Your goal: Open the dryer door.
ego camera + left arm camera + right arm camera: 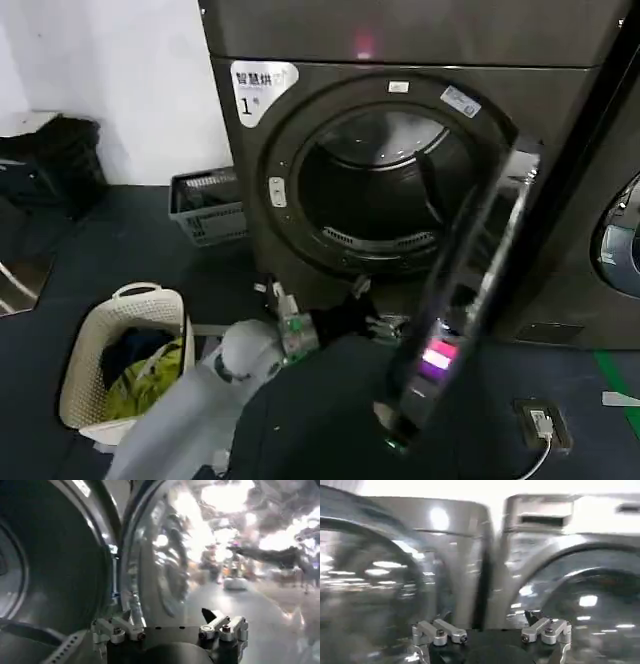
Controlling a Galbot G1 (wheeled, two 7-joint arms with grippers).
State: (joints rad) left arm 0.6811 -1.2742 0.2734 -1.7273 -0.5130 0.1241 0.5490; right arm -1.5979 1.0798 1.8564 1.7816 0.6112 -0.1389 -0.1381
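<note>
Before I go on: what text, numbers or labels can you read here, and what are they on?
"智慧烘" above "1": white label on the dryer's front, upper left of the drum opening.
White sticker above the opening: too blurred to read.
Small white tag beside it: too small to read.
The open dryer door: no readable text.

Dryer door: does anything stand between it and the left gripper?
Nothing visible does. In the left wrist view the door lies straight ahead of the left gripper, with only open air between them. The door stands open, swung away from the drum.
</note>
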